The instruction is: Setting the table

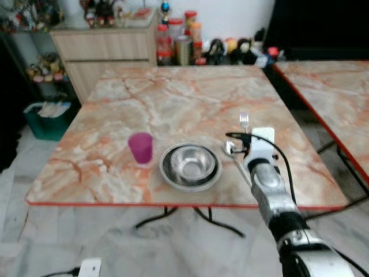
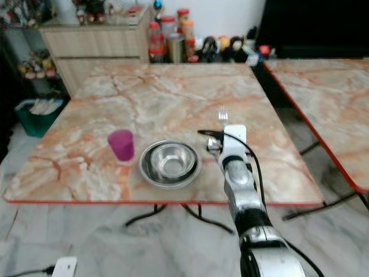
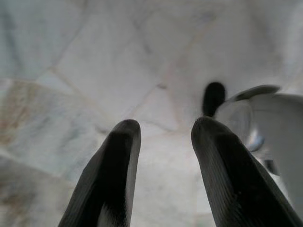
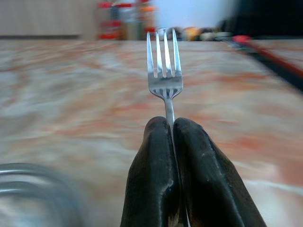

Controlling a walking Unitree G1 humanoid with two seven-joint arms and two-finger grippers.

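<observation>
A square table [image 1: 190, 92] topped in glossy orange-and-cream marble pattern, edged with a thin red rim, is seen ahead. Near its front edge a round, shiny steel bowl [image 1: 191, 166] is set, its inside reflecting light. To the robot's left of the bowl, just beside it but apart, a small translucent magenta plastic cup [image 1: 140, 148] stands upright. A second table [image 1: 334, 98] of the same marble pattern is placed to the right, close by. Behind, a pale wooden cabinet [image 1: 104, 55] and a cluster of jars with red lids [image 1: 176, 40] are seen against the wall. The floor [image 1: 69, 242] is of pale grey marbled tile.

The silver right arm is extended over the front right part of the table, just right of the bowl. A slim, polished metal fork [image 4: 164, 71] is clamped by its handle between the two black fingers of the right gripper [image 4: 173, 127], which are pressed tight on it. The fork is held tines forward, projecting beyond the fingertips above the tabletop; its four tines are seen past the gripper.

The left gripper [image 3: 161, 137] is seen above the tiled floor, its two matte black fingers [image 3: 113, 175] held apart with nothing between them.
</observation>
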